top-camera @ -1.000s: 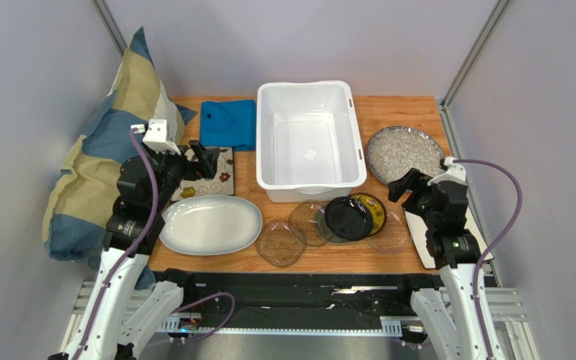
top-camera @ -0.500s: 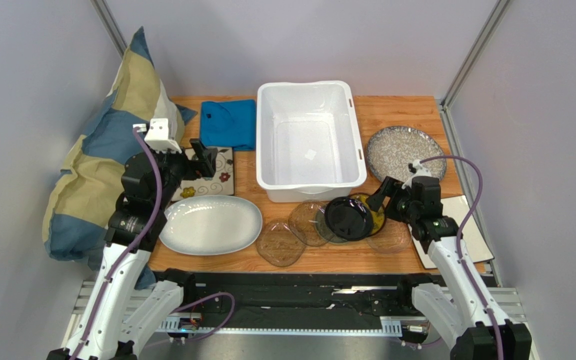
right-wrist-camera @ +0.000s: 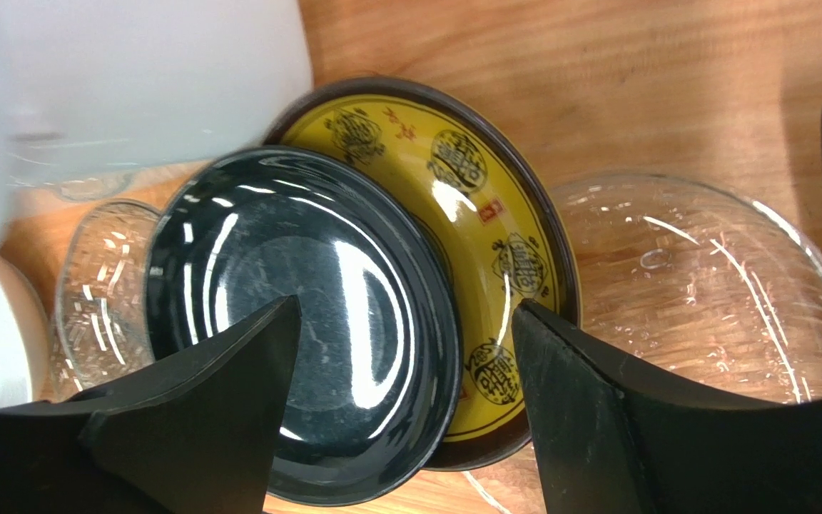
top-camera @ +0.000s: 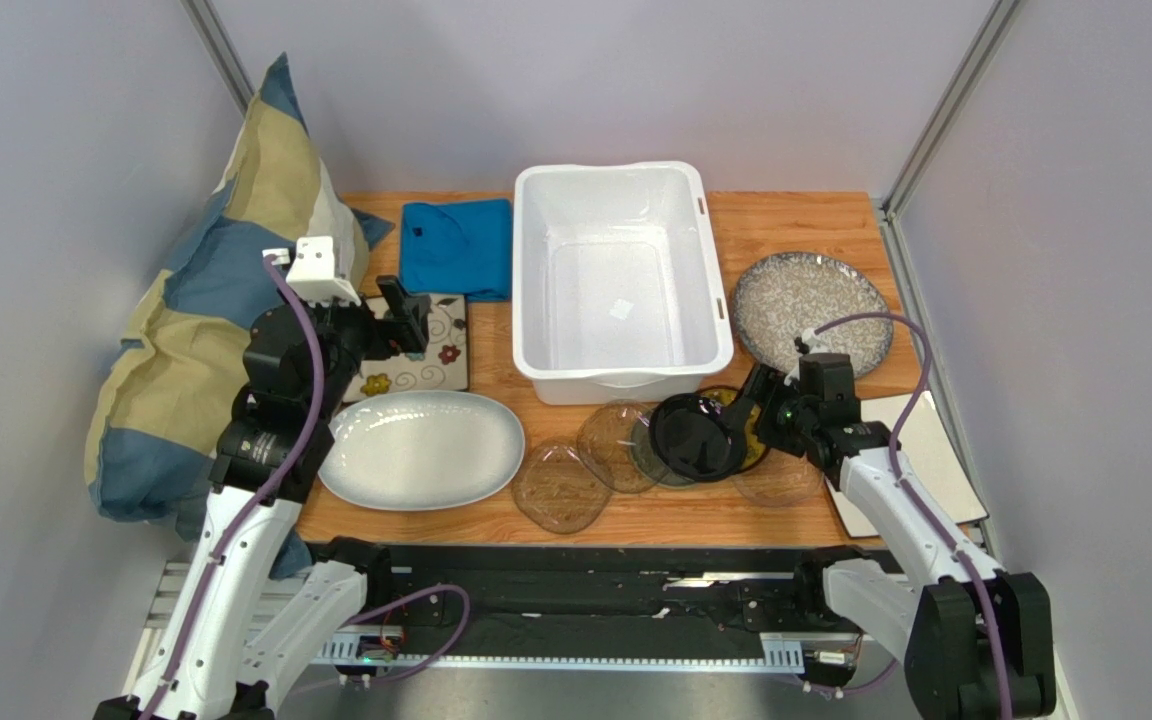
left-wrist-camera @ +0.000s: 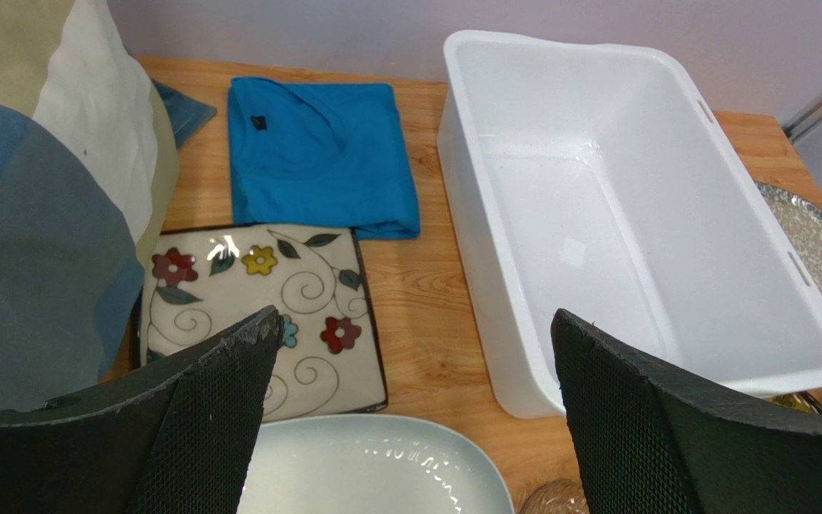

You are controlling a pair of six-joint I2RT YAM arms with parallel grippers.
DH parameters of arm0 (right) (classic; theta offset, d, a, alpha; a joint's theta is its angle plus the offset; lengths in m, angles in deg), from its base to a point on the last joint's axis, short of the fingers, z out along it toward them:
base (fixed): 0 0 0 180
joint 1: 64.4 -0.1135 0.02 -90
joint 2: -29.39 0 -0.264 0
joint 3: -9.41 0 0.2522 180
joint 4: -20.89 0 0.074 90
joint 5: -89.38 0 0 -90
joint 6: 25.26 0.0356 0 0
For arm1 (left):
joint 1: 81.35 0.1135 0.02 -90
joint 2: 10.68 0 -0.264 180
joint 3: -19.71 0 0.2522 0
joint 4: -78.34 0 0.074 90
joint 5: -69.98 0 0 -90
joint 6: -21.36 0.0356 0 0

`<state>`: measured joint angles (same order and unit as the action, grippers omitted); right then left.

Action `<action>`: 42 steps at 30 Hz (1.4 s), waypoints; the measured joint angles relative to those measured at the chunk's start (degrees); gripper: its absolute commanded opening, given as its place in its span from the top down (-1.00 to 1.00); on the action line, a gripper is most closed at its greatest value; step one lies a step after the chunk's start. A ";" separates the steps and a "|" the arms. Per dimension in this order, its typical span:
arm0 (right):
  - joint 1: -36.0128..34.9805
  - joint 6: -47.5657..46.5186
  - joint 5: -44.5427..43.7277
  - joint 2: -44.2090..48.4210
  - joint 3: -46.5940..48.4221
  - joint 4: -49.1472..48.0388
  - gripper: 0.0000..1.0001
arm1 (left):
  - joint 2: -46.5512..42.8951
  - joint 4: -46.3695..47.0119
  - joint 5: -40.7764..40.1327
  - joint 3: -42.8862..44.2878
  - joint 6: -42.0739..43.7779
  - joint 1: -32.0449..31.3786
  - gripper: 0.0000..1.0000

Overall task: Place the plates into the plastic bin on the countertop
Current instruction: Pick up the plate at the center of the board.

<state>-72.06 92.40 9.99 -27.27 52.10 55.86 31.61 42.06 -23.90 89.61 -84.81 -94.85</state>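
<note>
The white plastic bin (top-camera: 537, 270) stands empty at the back middle of the countertop (top-camera: 778, 218). In front of it lie a black plate (top-camera: 695, 435) on a yellow plate (top-camera: 755, 428), among clear glass plates (top-camera: 560, 488). My right gripper (top-camera: 749, 411) is open just above them, and its jaws straddle the black plate's (right-wrist-camera: 276, 321) right rim and the yellow plate (right-wrist-camera: 469, 214). My left gripper (top-camera: 414, 315) hangs open over the floral square plate (left-wrist-camera: 265, 289), behind the white oval platter (top-camera: 420, 449). A grey-speckled round plate (top-camera: 808, 300) lies at the right.
A folded blue cloth (top-camera: 456, 248) lies left of the bin. A big blue-and-cream pillow (top-camera: 207, 330) leans at the left edge. A white square plate (top-camera: 935, 458) sits at the right edge, partly under my right arm. Another glass plate (right-wrist-camera: 705, 289) lies right of the yellow one.
My right arm has swung left and down, from beside the speckled plate to over the black and yellow plates, with its jaws a little narrower. The left arm has barely moved.
</note>
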 measured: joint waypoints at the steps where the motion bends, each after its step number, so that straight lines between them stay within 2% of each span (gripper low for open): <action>1: -0.13 0.02 -0.02 -0.57 -0.22 -0.09 -0.53 | 0.00 -0.02 -0.04 0.00 0.00 -0.02 -0.99; 8: -1.57 0.02 0.00 -2.95 -0.92 -0.76 -0.50 | 0.00 -0.33 -0.09 0.00 -0.17 0.00 -0.99; 12: -2.14 0.13 0.31 -2.99 -1.05 -1.20 -0.39 | 0.00 -0.46 -0.07 0.00 -0.20 0.00 -0.99; 17: -2.95 1.03 0.87 -2.91 -2.34 -2.23 -0.05 | 0.00 -0.46 -0.11 0.00 -0.20 -0.02 -0.99; 23: -3.17 2.12 0.98 -1.38 -2.73 -1.88 0.50 | 0.00 -0.48 -0.31 0.00 -0.20 -0.02 -0.99; 24: -3.15 2.34 1.01 -0.98 -2.73 -1.70 0.66 | 0.00 -0.48 -0.33 0.00 -0.22 -0.02 -0.99; 26: -3.17 2.64 0.92 0.00 -2.73 -1.36 0.80 | 0.02 -0.48 -0.44 0.00 -0.22 -0.02 -0.99; 27: -3.17 2.64 1.01 0.46 -2.73 -1.14 0.94 | 0.02 -0.50 -0.55 0.00 -0.22 -0.02 -0.99; 28: -3.17 2.71 1.03 0.85 -2.73 -0.92 1.00 | 0.04 -0.48 -0.63 0.00 -0.22 -0.02 -0.99; 37: -3.19 2.75 1.55 5.53 -2.16 1.29 0.99 | 0.04 -0.57 -1.11 0.00 -0.24 -0.02 -0.99; 38: -3.19 2.75 1.73 5.81 -2.10 1.42 0.94 | 0.04 -0.57 -1.14 0.00 -0.24 -0.02 -0.99; 41: -3.21 2.89 3.21 6.29 -2.03 2.05 0.63 | 0.11 -0.61 -1.16 0.00 -0.26 -0.02 -0.99; 42: -3.30 2.86 3.67 6.51 -2.03 2.25 0.40 | 0.17 -0.63 -1.16 0.00 -0.26 -0.02 -0.99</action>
<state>-75.36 95.26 13.66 -20.76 50.06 58.11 31.78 41.42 -25.06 89.61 -85.07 -94.87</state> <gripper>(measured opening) 0.115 0.993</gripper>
